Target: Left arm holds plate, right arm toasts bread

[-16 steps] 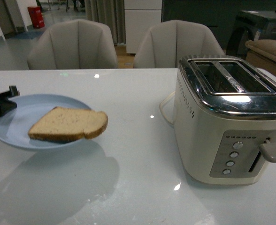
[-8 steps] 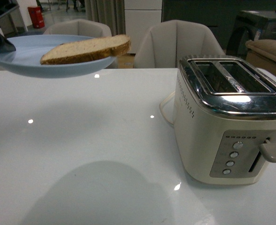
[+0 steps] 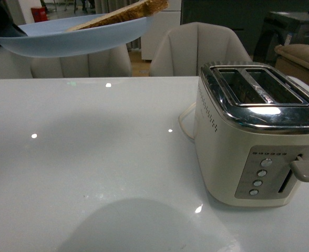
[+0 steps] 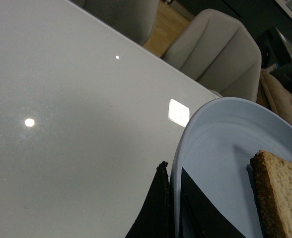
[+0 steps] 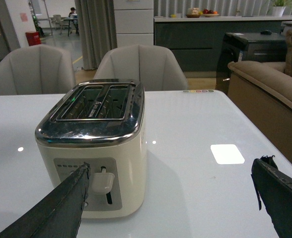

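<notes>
**Operator:** Where's my bread?

**Spotter:** Your bread (image 3: 124, 14) lies on the plate (image 3: 65, 43), and its tip sticks out past the rim on the toaster side. The plate is high over the table (image 3: 91, 157), off to your left. Your left gripper (image 4: 172, 201) pinches the plate's rim, one finger inside and one outside.

**Operator:** Any writing?

**Spotter:** There's small print on the toaster (image 3: 249, 142) panel, too small to read.

**Operator:** What changed?

**Spotter:** Half a second ago your plate hung lower and flatter. It's now risen and tilted, with the bread at the frame's top edge.

**Operator:** Room to move?

**Spotter:** Bare tabletop lies between plate and toaster, which are well apart. Your right gripper (image 5: 166, 208) is spread wide and holds nothing, facing the toaster's lever side.
</notes>
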Motion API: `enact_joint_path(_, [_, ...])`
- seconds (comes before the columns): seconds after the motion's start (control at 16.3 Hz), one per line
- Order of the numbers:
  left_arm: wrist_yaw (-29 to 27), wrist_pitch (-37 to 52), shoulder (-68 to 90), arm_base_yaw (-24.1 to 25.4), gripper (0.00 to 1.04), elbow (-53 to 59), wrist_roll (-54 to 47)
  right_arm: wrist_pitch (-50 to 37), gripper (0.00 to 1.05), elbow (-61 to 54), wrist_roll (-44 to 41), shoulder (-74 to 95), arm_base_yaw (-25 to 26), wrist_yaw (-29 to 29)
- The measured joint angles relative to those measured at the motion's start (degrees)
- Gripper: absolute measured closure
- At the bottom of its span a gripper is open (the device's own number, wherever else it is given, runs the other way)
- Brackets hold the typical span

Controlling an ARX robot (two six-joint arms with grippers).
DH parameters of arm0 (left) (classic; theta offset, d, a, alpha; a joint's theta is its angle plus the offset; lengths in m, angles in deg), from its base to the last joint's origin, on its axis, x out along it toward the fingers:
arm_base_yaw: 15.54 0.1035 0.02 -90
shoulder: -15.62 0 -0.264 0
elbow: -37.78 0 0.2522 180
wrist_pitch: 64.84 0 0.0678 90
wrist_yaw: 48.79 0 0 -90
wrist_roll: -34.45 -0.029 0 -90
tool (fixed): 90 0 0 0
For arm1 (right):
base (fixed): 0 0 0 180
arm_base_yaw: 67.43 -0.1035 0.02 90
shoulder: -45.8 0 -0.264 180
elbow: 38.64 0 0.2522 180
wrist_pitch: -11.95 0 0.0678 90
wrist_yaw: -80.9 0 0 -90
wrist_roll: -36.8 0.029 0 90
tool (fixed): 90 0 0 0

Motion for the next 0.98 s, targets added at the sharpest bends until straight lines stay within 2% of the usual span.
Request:
enact_joint_path(0.55, [-1.6, 1.9, 0.3, -2.1, 1.02, 0.2, -3.8, 0.0, 0.06, 0.0, 0.0, 0.0, 0.0, 0.0])
enact_joint_path(0.98, [-0.7, 1.5, 0.7, -2.2, 1.02, -0.3, -4.8, 0.0, 0.06, 0.0, 0.0, 0.0, 0.0, 0.0])
